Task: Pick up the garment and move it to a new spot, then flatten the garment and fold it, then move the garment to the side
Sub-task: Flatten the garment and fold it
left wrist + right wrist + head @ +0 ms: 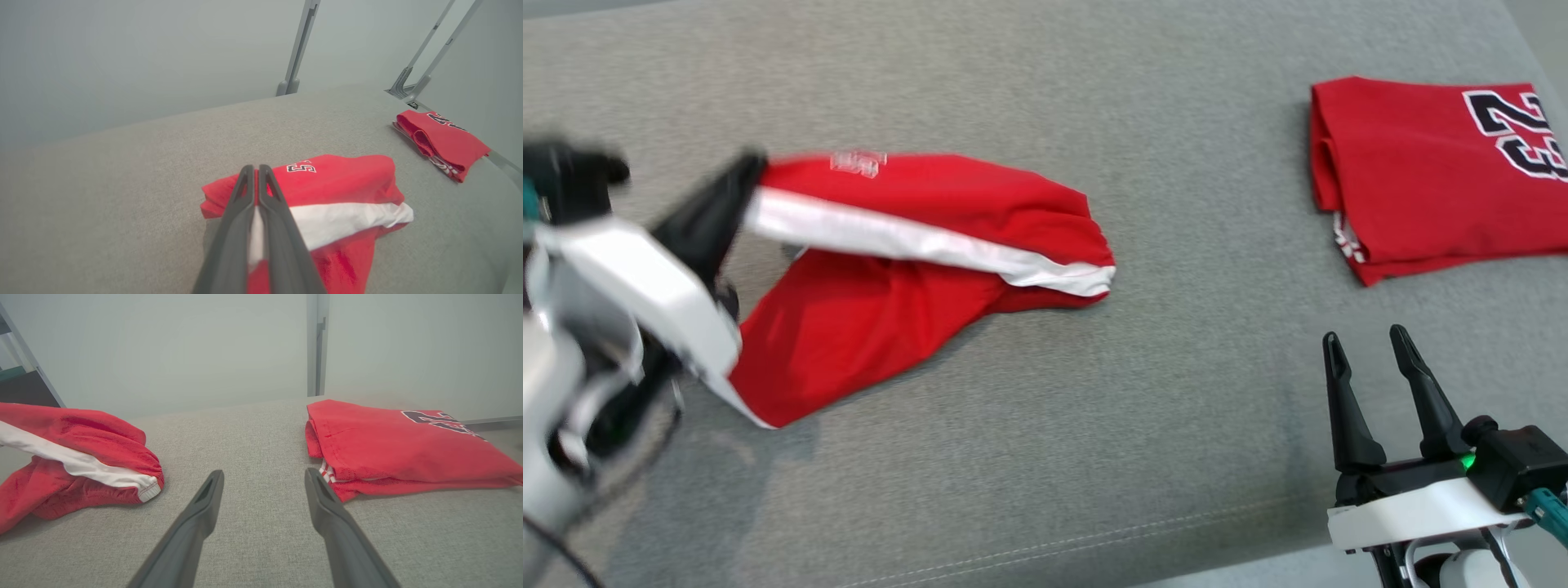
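Where the garment (890, 318) and the folded jersey (1413, 180) lie apart, a wide strip of bare grey desk (1192, 327) runs between them, and more bare cloth stretches beyond the garment toward the far edge. A stitched seam (1094, 539) follows the desk's near edge at the lower right of the head view. The jersey sits close to the right edge. In the left wrist view, the far edge meets a pale wall (143, 53), with metal posts (300, 45) rising behind it and beside the jersey (445, 143).

At the left of the head view, the left end effector (719, 204) has its fingers pressed together on the garment's white stripe (890, 237), pinching it at the stripe's left end. Its wrist view shows the two fingers (241, 204) flat against each other with white cloth caught between them, and the end effector (254, 169) pointing over the red fabric (347, 179). That end of the garment looks lifted, with shadow on the desk below it, while a red flap hangs down to the left and the right end rests on the desk.

Low at the right, the right end effector (1365, 336) is spread wide and holds nothing. From its wrist, the end effector (264, 475) points at bare desk between the two pieces, with the garment (81, 420) well off to its left and the jersey (400, 445) just beside its right finger.
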Tool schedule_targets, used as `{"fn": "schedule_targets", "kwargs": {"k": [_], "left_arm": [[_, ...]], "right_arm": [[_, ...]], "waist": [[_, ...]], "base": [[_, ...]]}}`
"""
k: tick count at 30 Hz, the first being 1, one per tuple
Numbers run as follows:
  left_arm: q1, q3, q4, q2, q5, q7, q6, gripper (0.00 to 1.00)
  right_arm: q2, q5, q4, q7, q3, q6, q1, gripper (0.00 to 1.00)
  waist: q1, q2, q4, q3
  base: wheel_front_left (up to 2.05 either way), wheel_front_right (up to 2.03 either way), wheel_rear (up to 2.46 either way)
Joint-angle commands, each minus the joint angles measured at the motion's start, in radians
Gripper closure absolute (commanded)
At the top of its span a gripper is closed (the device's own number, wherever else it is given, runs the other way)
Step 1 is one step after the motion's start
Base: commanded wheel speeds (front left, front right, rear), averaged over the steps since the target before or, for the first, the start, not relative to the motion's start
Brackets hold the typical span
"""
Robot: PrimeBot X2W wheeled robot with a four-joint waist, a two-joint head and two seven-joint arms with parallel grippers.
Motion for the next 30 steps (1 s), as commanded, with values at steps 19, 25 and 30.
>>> {"fn": "schedule_targets", "kwargs": {"k": [19, 25, 30], "left_arm": [[0.364, 0.053, 0.096, -0.131, -0.023, -0.336, 0.088, 0.00], [0.392, 0.117, 0.111, -0.154, 0.058, -0.353, 0.147, 0.00], [0.455, 0.258, 0.019, -0.182, 0.231, -0.354, 0.230, 0.00]], "right_arm": [[-0.010, -0.059, -0.106, 0.077, -0.010, 0.000, 0.049, 0.00], [-0.012, -0.065, -0.112, 0.082, -0.017, 0.000, 0.062, 0.00], [-0.020, -0.075, -0.118, 0.079, -0.027, 0.000, 0.066, 0.00]], "waist": [[-0.0001, 0.0000, 0.124, -0.103], [-0.0001, 0.0000, 0.125, -0.129], [-0.0001, 0.0000, 0.134, -0.159]], "base": [[0.00, 0.00, 0.00], [0.00, 0.00, 0.00], [0.00, 0.00, 0.00]]}}
